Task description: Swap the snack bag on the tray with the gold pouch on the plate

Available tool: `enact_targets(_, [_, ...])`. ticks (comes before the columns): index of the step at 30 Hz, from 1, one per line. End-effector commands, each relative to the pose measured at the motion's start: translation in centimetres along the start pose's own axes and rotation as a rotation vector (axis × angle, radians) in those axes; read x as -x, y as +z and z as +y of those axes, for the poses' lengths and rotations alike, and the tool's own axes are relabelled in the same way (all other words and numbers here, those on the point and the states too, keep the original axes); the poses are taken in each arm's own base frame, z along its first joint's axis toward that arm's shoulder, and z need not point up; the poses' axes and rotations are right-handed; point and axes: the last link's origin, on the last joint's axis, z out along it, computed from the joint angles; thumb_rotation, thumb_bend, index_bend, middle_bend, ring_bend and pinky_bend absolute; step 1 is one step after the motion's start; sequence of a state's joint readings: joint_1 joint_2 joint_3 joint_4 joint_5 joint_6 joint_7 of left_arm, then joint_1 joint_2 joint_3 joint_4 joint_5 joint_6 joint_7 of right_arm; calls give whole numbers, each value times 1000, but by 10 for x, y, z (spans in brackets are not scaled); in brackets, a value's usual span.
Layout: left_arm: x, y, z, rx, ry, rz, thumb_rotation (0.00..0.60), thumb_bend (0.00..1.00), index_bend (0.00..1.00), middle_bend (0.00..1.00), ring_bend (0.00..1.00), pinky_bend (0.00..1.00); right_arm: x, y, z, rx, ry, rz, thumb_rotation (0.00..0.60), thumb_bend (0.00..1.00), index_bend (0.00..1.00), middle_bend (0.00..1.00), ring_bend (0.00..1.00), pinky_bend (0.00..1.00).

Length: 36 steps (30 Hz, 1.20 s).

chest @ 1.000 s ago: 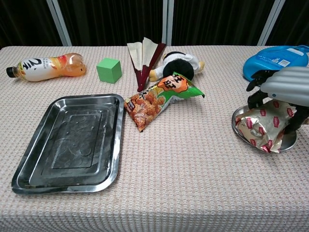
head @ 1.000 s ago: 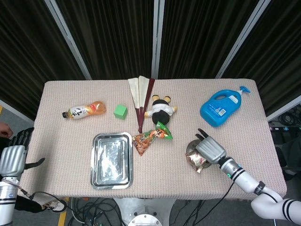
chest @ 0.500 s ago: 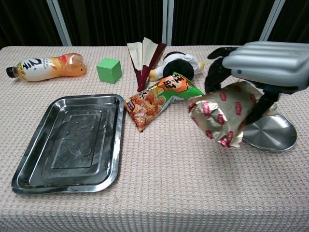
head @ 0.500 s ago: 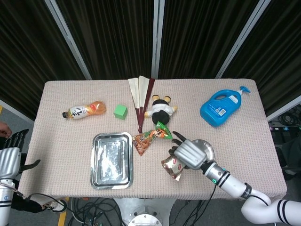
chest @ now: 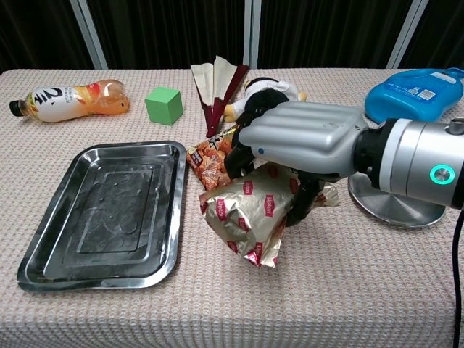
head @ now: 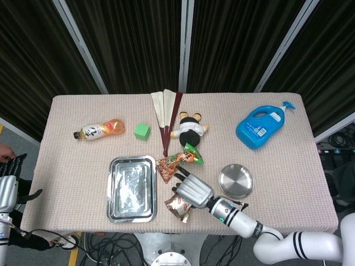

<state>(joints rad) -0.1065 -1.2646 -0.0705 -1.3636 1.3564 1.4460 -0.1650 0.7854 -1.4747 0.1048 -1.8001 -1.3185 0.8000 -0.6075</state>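
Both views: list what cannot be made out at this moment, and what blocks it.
- Snack bag: chest view, the right hand covers most of it.
- Gold pouch: both views, whether it touches the table cannot be told; its top is under the fingers.
- Left hand: head view, cut off by the left edge; finger pose unclear; absent from chest view.
- Bottle label: too small to read.

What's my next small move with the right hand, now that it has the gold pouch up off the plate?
Probably lower the gold pouch onto the bare table just right of the tray. The right hand grips it just beside the tray's right rim, the tray looks bare, and the plate is empty. The snack bag lies on the table beside the tray.
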Motion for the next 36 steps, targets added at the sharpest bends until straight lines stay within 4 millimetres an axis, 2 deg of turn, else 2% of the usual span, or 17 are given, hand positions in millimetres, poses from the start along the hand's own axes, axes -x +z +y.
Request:
enact_targets(1, [0, -1, -1, -3, -2, 1, 600, 91, 56, 92, 69, 157, -2, 5, -2, 2, -5, 10, 600, 13, 149, 249, 0, 0])
enact_targets(4, [-1, -2, -2, -7, -4, 5, 600, 91, 57, 92, 69, 157, -5, 8, -3, 3, -6, 24, 600, 13, 84, 192, 0, 0])
enact_targets(8, [-2, -2, -4, -11, -4, 9, 600, 92, 57, 92, 69, 157, -11, 9, 0, 12, -13, 50, 600, 13, 66, 175, 0, 0])
enact_targets(15, [-2, -3, -2, -4, -11, 2, 600, 92, 58, 92, 69, 157, -23, 11, 29, 124, -98, 85, 600, 13, 24, 146, 0, 0])
enact_targets(19, [-2, -1, 0, 0, -15, 3, 600, 92, 58, 92, 69, 157, -25, 29, 39, 151, -143, 66, 600, 12, 11, 134, 0, 0])
enact_targets(24, [-2, -1, -1, -7, -22, 4, 600, 92, 58, 92, 69, 157, -19, 63, 51, 194, -181, 10, 600, 12, 6, 121, 0, 0])
enact_targets(27, [-2, -2, -1, -5, -16, 0, 600, 91, 57, 92, 69, 157, -14, 81, 51, 203, -181, -20, 600, 12, 0, 113, 0, 0])
enact_targets(30, [-1, -3, -3, -11, -27, 0, 600, 91, 57, 92, 69, 157, -6, 96, 48, 208, -155, -48, 600, 13, 2, 161, 0, 0])
enact_targets(32, [1, -3, -3, -12, -35, -8, 600, 91, 57, 92, 69, 157, -2, 104, 46, 213, -157, -48, 600, 24, 39, 221, 0, 0])
enact_targets(33, [2, -3, -2, -10, -36, -10, 600, 91, 57, 92, 69, 157, -1, 107, 45, 219, -162, -37, 600, 37, 94, 273, 3, 0])
enact_targets(36, [3, -4, -2, -5, -35, -13, 600, 92, 58, 92, 69, 157, 1, 112, 43, 236, -183, 7, 600, 75, 365, 454, 79, 0])
